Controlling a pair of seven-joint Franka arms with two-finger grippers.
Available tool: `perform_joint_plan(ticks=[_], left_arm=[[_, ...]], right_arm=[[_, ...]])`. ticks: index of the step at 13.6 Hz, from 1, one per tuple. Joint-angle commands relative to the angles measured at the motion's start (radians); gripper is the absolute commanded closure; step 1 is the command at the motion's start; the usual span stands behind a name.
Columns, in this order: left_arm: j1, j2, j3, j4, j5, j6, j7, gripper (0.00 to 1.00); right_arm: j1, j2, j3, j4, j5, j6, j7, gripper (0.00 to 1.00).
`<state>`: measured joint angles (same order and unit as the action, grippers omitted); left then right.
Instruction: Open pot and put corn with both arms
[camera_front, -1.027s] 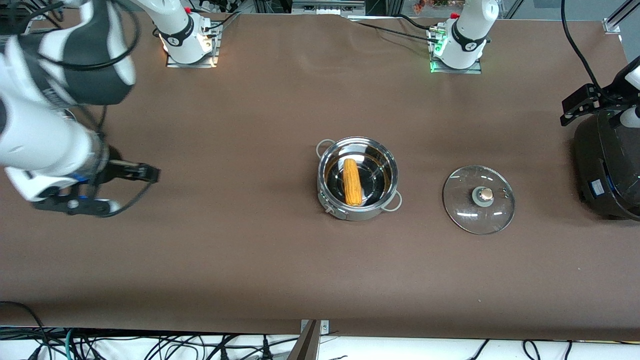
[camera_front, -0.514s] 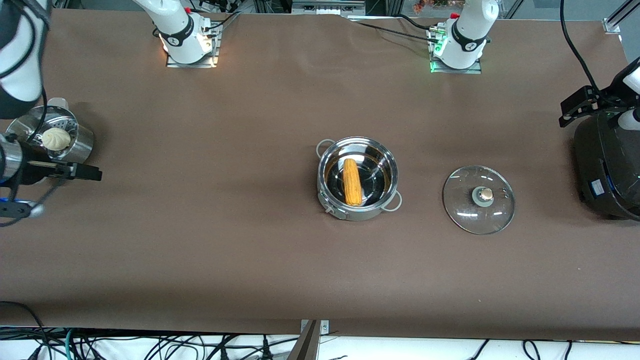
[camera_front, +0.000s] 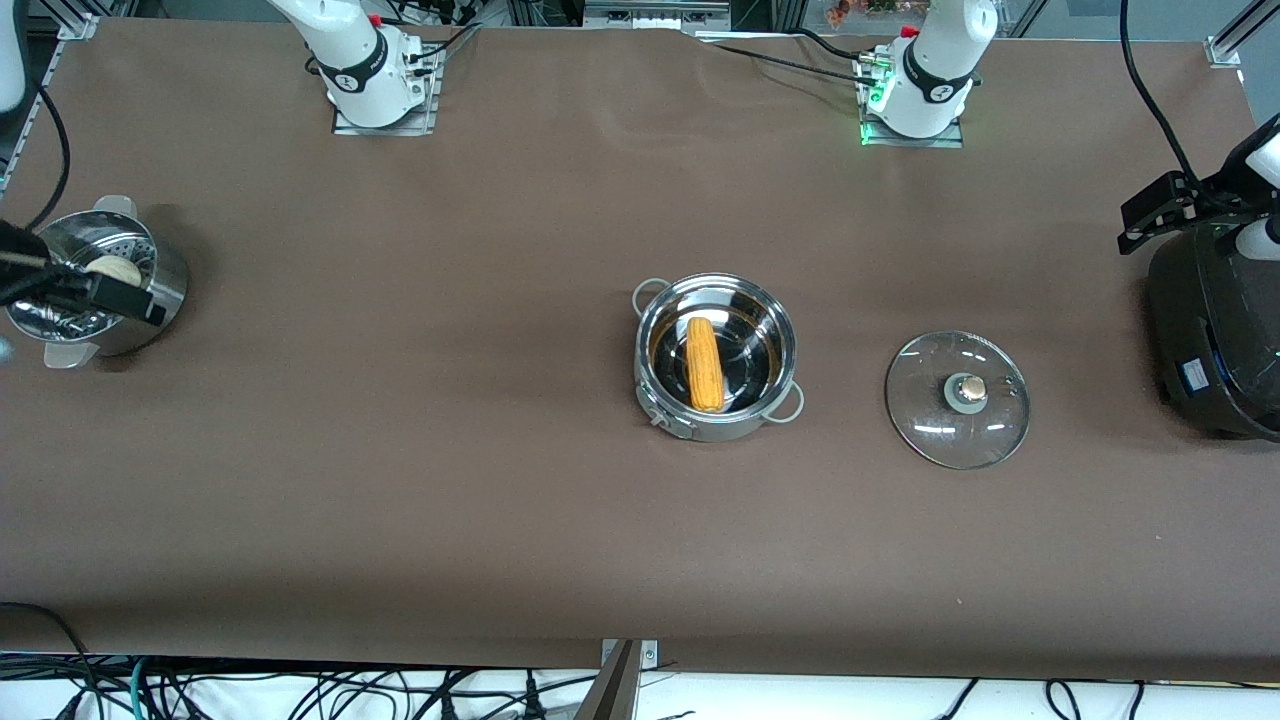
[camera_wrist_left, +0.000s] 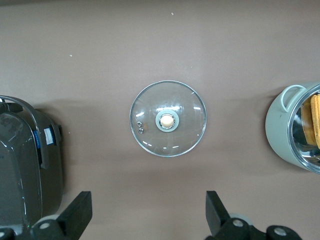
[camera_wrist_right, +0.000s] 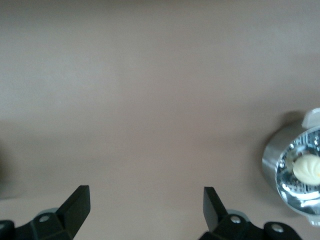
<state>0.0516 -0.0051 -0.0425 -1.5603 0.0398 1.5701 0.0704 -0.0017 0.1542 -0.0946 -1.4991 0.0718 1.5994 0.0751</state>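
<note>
I am seeing the pot (camera_front: 715, 428) sitting uncovered at the middle of the table (camera_front: 400, 480), with the corn (camera_front: 705, 364) lying inside it, pointing roughly from twelve to six o'clock in the front view. The lid (camera_front: 930, 385) is lying flat, knob up, at the pot's three o'clock, apart from it. At the lid's three o'clock, a big black cooker (camera_front: 1215, 340) is crowding the left arm's end of the table. At the pot's nine o'clock, well apart, a perforated steamer bowl (camera_front: 170, 290) is holding a pale bun (camera_front: 112, 268). The left gripper (camera_wrist_left: 147, 215) is hanging wide open, empty, high over the table near the cooker. The right gripper (camera_wrist_right: 145, 207) is hanging spread and empty by the steamer bowl. A plain brown covering is lying over the table, and cables (camera_front: 300, 690) are trailing below its near edge.
</note>
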Motion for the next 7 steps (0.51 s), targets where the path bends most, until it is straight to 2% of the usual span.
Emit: perform_joint_plan(ticks=[1,3,7], left_arm=[[-0.001,0.013,-0.004,0.034,0.006,-0.024,-0.007,0.00],[-0.001,0.014,-0.004,0.036,0.006,-0.024,-0.007,0.00],[-0.001,0.013,-0.005,0.036,0.006,-0.024,-0.007,0.00]], right_arm=[[-0.015,-0.132,0.009,-0.176,0.008,0.002,0.012,0.00],[-0.015,-0.148,0.009,-0.243,-0.018,0.025,0.000,0.00],[-0.027,-0.150,0.013,-0.288,-0.096,0.054,-0.001,0.00]])
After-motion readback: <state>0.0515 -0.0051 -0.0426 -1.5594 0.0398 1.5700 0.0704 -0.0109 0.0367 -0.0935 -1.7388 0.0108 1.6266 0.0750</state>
